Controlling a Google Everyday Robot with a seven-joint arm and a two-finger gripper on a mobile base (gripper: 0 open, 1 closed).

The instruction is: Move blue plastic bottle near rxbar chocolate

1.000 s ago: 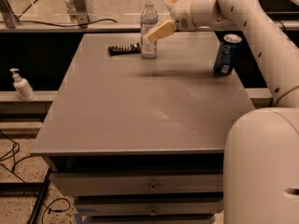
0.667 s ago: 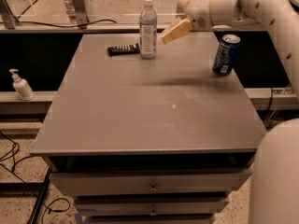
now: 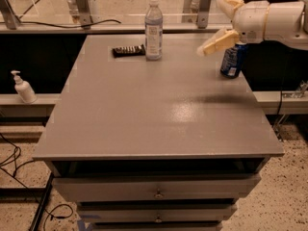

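Observation:
The blue plastic bottle point(image 3: 153, 29), clear with a white cap and a blue-and-white label, stands upright at the back of the grey table point(image 3: 154, 124). The rxbar chocolate point(image 3: 128, 50), a flat dark wrapper, lies just left of the bottle's base, almost touching it. My gripper point(image 3: 209, 27) hangs above the table's back right, well to the right of the bottle. It is open and holds nothing.
A dark blue soda can point(image 3: 232, 59) stands at the table's right edge, partly behind my gripper. A white pump dispenser point(image 3: 22, 87) sits on a low ledge to the left. Drawers point(image 3: 156, 192) are below the front edge. Metal stands are behind the table.
My gripper was at the bottle one second ago. It has drawn back to the right, away from the bottle. The bottle stays upright beside the bar.

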